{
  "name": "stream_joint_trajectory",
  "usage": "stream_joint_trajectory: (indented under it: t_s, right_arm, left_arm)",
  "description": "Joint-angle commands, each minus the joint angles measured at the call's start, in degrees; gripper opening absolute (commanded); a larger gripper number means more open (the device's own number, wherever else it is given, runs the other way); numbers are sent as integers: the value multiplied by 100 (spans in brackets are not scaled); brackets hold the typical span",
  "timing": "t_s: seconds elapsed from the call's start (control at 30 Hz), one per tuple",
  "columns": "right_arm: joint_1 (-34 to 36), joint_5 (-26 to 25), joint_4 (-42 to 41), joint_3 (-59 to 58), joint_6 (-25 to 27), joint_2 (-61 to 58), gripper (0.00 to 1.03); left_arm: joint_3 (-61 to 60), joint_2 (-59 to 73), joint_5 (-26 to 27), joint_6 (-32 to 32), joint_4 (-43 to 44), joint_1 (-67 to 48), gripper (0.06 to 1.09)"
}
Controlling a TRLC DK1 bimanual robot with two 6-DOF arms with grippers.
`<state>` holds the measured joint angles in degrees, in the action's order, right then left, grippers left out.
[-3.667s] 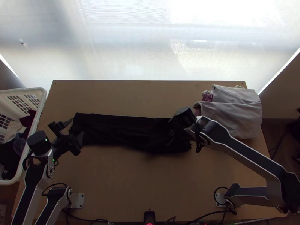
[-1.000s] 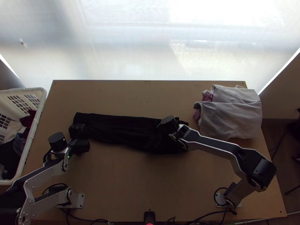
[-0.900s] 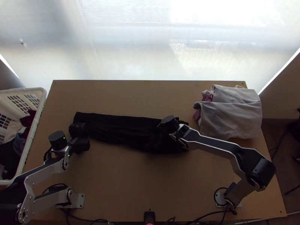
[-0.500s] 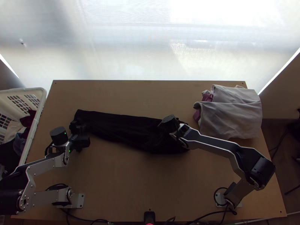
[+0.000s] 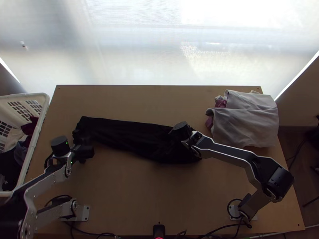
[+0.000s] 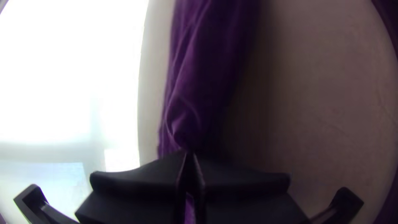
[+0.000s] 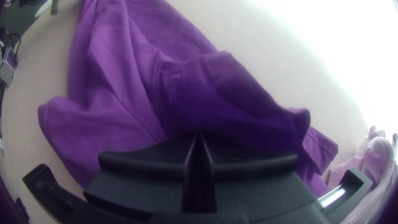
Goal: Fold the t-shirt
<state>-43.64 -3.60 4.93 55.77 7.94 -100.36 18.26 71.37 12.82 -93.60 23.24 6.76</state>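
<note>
Found t-shirt [image 5: 131,137] in long strip on counter [image 5: 159,195], w/ open room off nr. & far edges; noted L end effector [image 5: 82,140] clamped on one end, R end effector [image 5: 182,134] likewise nr. other.

Left claw [image 5: 82,138] and right claw [image 5: 184,136] closed

Top view: basket [image 5: 46,104] — cut off by the left edge, its dark cloths [image 5: 10,163] too dim to separate; left arm [image 5: 58,177], cropped lower left; shirt [image 5: 127,137], partly hidden by left and right arm [image 5: 223,153]. Right wrist view: pile [image 7: 379,161] — cropped at the edge.
</note>
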Motion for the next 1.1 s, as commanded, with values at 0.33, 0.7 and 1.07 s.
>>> stream_joint_trajectory:
  t_s: [0.33, 0.7, 1.07]
  right_arm:
    - [-13, -1, -1, 31, -47, -19, 3]
    - [-321, -1, 8, -92, -74, 69, 3]
    - [-365, -1, 8, -92, -91, 51, 3]
  left_arm:
    - [-139, -3622, 335, 53, -3353, -88, 9]
    - [-95, -4334, 502, -18, -3792, -140, 9]
    - [1452, -2725, 1, 1204, -3915, -1678, 9]
